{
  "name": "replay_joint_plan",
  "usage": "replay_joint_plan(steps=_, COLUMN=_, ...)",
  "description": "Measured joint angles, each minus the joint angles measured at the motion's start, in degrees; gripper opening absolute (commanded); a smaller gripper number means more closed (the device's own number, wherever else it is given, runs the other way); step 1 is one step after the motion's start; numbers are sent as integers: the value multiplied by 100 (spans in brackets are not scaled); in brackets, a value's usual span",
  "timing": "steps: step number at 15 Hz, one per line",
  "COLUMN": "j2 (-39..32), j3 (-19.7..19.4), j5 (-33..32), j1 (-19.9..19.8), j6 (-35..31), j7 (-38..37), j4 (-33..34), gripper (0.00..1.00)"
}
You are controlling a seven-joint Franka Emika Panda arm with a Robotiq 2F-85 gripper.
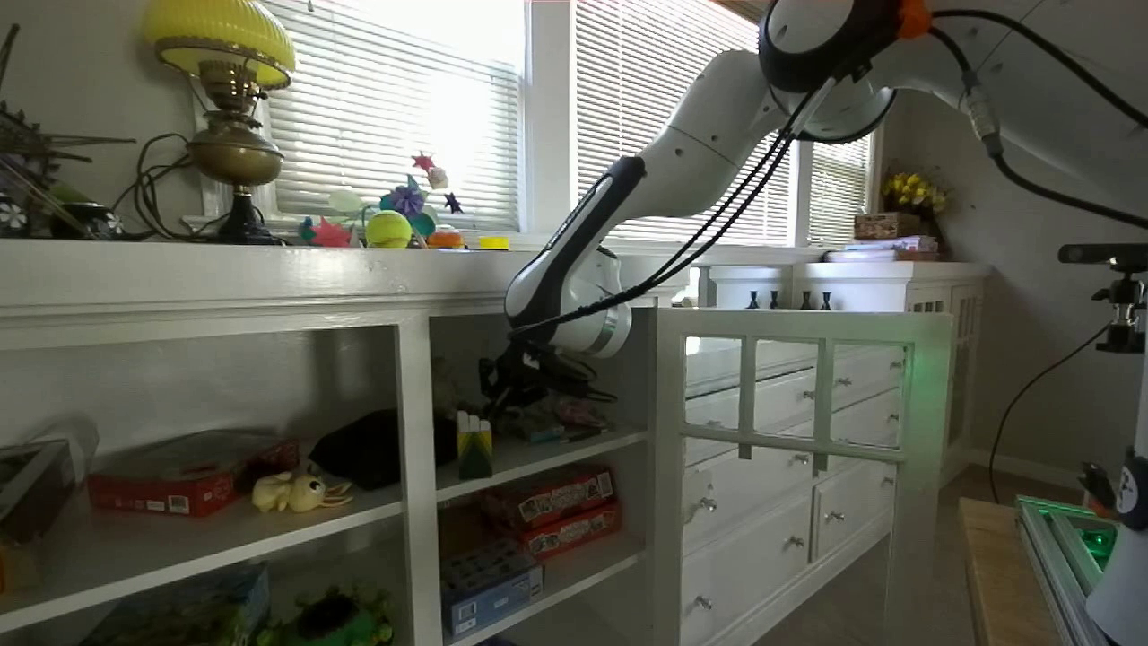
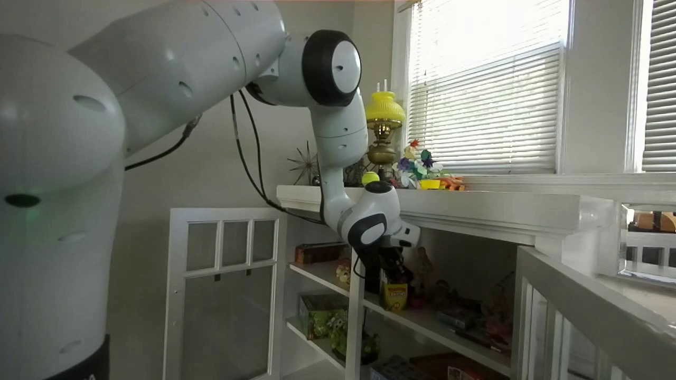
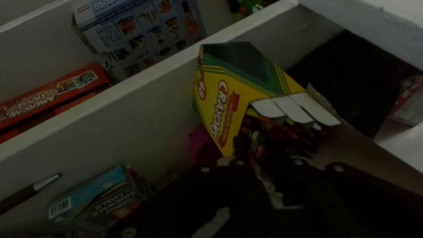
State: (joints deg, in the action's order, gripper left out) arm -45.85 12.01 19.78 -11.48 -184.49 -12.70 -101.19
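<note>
A yellow and green crayon box stands on the shelf with its lid folded back, and several crayons show inside. The box also shows in both exterior views. My dark gripper is over the box's open top, its two fingers partly apart with a narrow gap. A green crayon end shows between the fingertips; shadow hides whether they touch it. In both exterior views the gripper points down just above the box. A magenta object sits beside the box.
A white upright divider stands close to the gripper. The shelf holds a sidewalk chalk box, a dark pen and a black item. Boxed games lie below. An open glazed door and the overhanging countertop bound the cabinet.
</note>
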Motion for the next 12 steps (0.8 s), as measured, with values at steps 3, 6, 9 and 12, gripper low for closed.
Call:
replay_joint_plan(steps=3, j2=-17, j3=22, j5=0, j1=-35, j6=28, j7=26, j4=22, gripper=36)
replay_joint_plan(steps=6, j2=-49, j3=26, j5=0, j1=-54, j6=32, j7=74, j4=46, gripper=33)
replay_joint_plan(steps=9, j2=-125, j3=78, j5=0, j1=-86, j6=35, j7=160, j4=142, gripper=30)
replay_joint_plan(steps=12, j2=-218, j3=174, j5=-33, j1=-142, j6=35, j7=238, j4=264, gripper=30)
